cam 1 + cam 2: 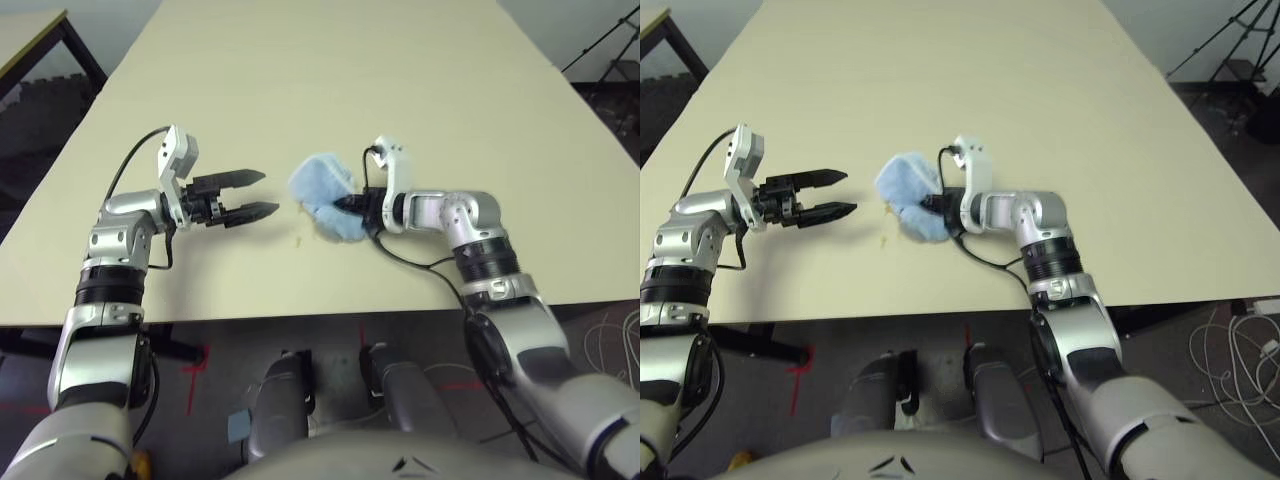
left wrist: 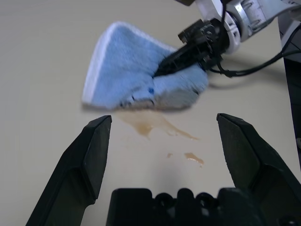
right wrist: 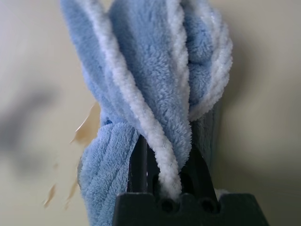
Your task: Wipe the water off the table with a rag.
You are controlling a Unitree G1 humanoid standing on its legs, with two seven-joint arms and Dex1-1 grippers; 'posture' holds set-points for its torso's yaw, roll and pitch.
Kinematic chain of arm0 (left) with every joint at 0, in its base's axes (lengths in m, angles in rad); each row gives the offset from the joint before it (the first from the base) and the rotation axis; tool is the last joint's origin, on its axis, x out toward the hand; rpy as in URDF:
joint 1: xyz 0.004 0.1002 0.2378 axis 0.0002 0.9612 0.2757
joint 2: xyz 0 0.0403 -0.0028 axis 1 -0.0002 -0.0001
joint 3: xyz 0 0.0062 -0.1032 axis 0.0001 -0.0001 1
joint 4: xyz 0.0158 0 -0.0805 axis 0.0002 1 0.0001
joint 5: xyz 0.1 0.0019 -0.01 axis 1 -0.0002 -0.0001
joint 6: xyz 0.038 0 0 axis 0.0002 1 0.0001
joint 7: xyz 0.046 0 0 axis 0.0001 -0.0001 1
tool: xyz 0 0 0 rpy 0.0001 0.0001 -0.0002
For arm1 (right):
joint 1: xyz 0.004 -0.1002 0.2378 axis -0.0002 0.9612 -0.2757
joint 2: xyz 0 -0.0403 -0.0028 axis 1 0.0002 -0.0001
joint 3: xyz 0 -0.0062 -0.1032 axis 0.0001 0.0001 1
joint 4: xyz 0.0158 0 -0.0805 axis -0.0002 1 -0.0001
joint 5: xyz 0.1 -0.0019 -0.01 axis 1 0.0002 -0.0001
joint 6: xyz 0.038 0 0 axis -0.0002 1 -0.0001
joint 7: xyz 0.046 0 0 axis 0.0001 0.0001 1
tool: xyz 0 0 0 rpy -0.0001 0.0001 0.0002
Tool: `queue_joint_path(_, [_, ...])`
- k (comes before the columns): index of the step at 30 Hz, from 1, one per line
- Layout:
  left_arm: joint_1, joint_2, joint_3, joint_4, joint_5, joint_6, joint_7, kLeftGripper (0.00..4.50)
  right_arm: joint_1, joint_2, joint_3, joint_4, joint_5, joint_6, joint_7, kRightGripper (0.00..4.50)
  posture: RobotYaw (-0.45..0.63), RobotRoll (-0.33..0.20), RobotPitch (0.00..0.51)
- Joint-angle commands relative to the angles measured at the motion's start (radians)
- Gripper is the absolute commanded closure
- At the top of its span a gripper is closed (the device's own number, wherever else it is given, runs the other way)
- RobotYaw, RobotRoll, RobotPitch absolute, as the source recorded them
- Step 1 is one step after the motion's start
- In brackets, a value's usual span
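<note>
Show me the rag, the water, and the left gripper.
Rag [image 1: 322,182]: left eye view, its fluffy blue upper part.
Water [image 2: 144,127]: left wrist view, the largest puddle's middle.
Left gripper [image 1: 262,193]: left eye view, between its fingertips.

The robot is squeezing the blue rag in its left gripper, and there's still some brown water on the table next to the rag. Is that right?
Not quite: it's the right gripper that is squeezing the blue rag, as the left eye view shows. There is indeed some brown water on the table next to the rag.
</note>
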Motion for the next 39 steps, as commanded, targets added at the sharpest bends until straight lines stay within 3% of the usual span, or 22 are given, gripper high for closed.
queue_joint_path(1, [-0.006, 0.004, 0.009, 0.018, 0.003, -0.012, 0.0, 0.0, -0.012, -0.044, -0.045, 0.083, -0.04, -0.062, -0.049, 4.47, -0.22, 0.0, 0.135])
queue_joint_path(7, [-0.022, 0.0, 0.005, 0.041, 0.01, -0.024, -0.002, 0.0, 0.008, -0.012, -0.037, 0.026, -0.002, 0.024, -0.02, 4.47, -0.23, 0.0, 0.14])
queue_joint_path(14, [-0.041, -0.004, -0.001, 0.07, 0.017, -0.038, -0.006, 0.0, 0.171, 0.041, 0.157, -0.329, 0.096, 0.333, 0.127, 4.47, -0.24, 0.0, 0.145])
queue_joint_path(19, [-0.051, -0.006, -0.004, 0.082, 0.02, -0.042, -0.009, 0.0, 0.242, -0.028, 0.328, -0.479, 0.111, 0.384, 0.246, 4.47, -0.24, 0.0, 0.145])
queue_joint_path(32, [-0.05, -0.009, 0.001, 0.083, 0.018, -0.051, -0.002, 0.0, 0.219, -0.227, 0.528, -0.62, 0.177, 0.405, 0.545, 4.47, -0.23, 0.0, 0.135])
queue_joint_path(35, [-0.05, -0.011, 0.002, 0.084, 0.018, -0.054, 0.0, 0.0, 0.211, -0.211, 0.507, -0.583, 0.145, 0.377, 0.513, 4.47, -0.23, 0.0, 0.135])
queue_joint_path(39, [-0.053, -0.016, 0.0, 0.095, 0.02, -0.062, 0.001, 0.0, 0.174, -0.111, 0.358, -0.399, 0.053, 0.274, 0.321, 4.47, -0.24, 0.0, 0.133])
